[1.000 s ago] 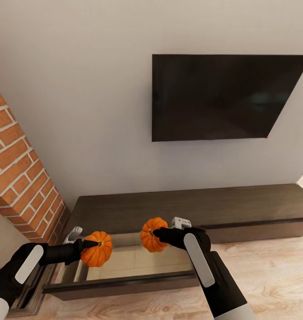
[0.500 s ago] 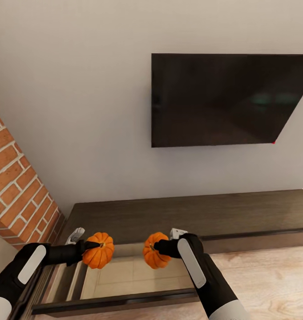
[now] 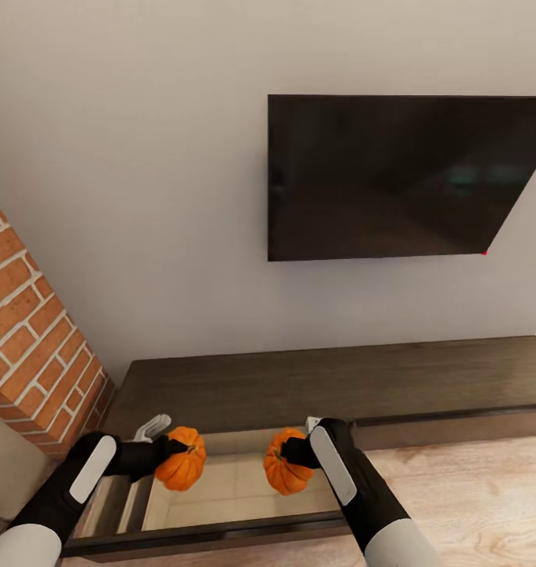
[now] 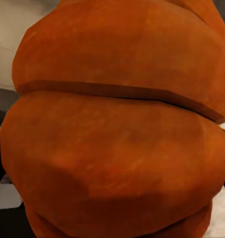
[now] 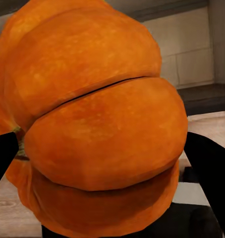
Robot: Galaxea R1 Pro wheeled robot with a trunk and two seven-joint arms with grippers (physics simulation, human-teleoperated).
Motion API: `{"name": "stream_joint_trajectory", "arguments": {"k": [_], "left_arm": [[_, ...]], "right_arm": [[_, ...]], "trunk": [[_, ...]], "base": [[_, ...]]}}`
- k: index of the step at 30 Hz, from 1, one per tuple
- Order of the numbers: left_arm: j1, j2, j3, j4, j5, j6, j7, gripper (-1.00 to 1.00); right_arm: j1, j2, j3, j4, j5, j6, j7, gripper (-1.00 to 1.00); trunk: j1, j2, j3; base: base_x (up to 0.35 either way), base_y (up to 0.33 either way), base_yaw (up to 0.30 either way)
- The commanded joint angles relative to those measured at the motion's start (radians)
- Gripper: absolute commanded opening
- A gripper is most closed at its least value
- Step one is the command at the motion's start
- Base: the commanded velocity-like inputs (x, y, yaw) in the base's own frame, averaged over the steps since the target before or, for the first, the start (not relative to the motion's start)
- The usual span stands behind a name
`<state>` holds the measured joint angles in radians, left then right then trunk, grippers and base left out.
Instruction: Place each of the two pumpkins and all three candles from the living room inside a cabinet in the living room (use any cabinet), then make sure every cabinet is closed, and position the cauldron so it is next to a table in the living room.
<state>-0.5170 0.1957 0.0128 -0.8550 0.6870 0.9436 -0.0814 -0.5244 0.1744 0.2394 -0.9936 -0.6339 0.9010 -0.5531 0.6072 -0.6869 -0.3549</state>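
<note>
Two pumpkins (image 3: 181, 468) (image 3: 287, 471) gripped, one per claw (image 3: 167, 450) (image 3: 287, 453); I'd lower both gently into the open drawer (image 3: 236, 492) before releasing.

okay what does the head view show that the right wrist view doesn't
Head view: both tools, left and right, each gripping a pumpkin over the open cabinet drawer, plus the wall TV and brick column. Right wrist view: close-up ribbed skin and dark fingers either side. Shared: the right-hand pumpkin and pale drawer interior.

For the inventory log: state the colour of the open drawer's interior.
Pale beige wood inside the open drawer, seen best in the head view.
</note>
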Motion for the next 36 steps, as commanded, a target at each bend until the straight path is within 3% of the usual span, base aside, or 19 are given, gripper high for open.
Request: {"name": "stream_joint_trajectory", "arguments": {"k": [1,3,8,12,15,18,26,30,36], "left_arm": [[0.0,-0.009,-0.001,0.001,0.003,-0.018,0.029,-1.0],[0.0,-0.031,-0.002,0.003,0.003,-0.037,0.089,-1.0],[0.0,-0.092,-0.003,0.006,-0.017,-0.077,0.226,-1.0],[-0.001,-0.138,-0.049,0.08,-0.075,-0.162,0.251,-1.0],[-0.001,-0.161,-0.072,0.11,-0.099,-0.195,0.259,-1.0],[-0.001,-0.167,-0.077,0.116,-0.103,-0.207,0.272,-1.0],[-0.002,-0.173,-0.08,0.119,-0.105,-0.213,0.299,-1.0],[-0.002,-0.174,-0.08,0.119,-0.104,-0.23,0.3,-1.0],[-0.002,-0.174,-0.08,0.119,-0.103,-0.24,0.299,-1.0]], "right_arm": [[-0.003,0.0,0.0,0.013,0.002,-0.012,0.001,-1.0],[-0.008,0.0,0.003,0.04,0.025,-0.045,0.001,-1.0],[-0.041,0.0,0.024,0.147,0.126,-0.116,0.001,-1.0],[-0.05,0.0,0.028,0.181,0.142,-0.155,0.001,-1.0],[-0.051,0.0,0.029,0.186,0.145,-0.161,0.001,-1.0],[-0.051,0.0,0.032,0.187,0.145,-0.163,0.001,-1.0],[-0.051,0.0,0.105,0.191,0.144,-0.207,0.009,-1.0],[-0.051,0.0,0.112,0.192,0.142,-0.214,0.013,-1.0],[-0.051,0.0,0.113,0.192,0.138,-0.217,0.019,-1.0]], "trunk": [[0.0,0.0,0.0],[0.0,0.0,0.0],[0.0,0.0,0.0],[0.0,0.0,0.0],[0.0,0.0,0.0],[0.0,0.0,0.0],[0.0,0.0,0.0],[0.0,0.0,0.0],[0.023,-0.042,-0.019]], "base": [[0.0,0.0,0.0],[0.0,0.0,0.0],[0.0,0.0,0.0],[0.0,0.0,0.0],[0.0,0.0,0.0],[0.0,0.0,0.0],[0.0,0.0,0.0],[0.0,0.0,0.0],[0.0,0.0,0.0]]}}
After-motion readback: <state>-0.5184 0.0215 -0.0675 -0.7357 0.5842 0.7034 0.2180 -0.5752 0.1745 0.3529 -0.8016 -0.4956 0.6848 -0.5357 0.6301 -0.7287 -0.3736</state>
